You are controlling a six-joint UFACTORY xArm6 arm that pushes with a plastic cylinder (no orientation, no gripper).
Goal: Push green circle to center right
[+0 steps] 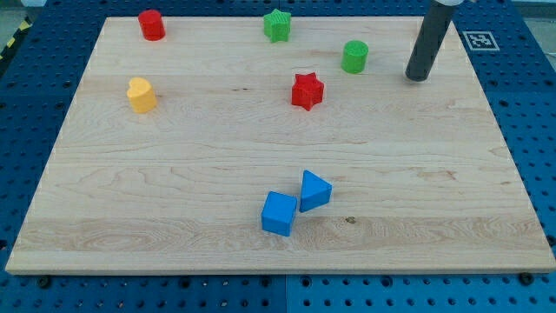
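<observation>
The green circle [354, 56] stands on the wooden board [174, 174] near the view's top, right of centre. My tip [419, 76] is at the end of the dark rod, to the right of the green circle and slightly lower in the view, with a clear gap between them. It touches no block.
A green star [277, 25] sits at the view's top centre and a red star [307, 90] lies left of and below the green circle. A red cylinder [152, 25] and a yellow block [141, 95] are at the left. A blue cube [279, 213] and blue triangle [314, 190] touch near the bottom.
</observation>
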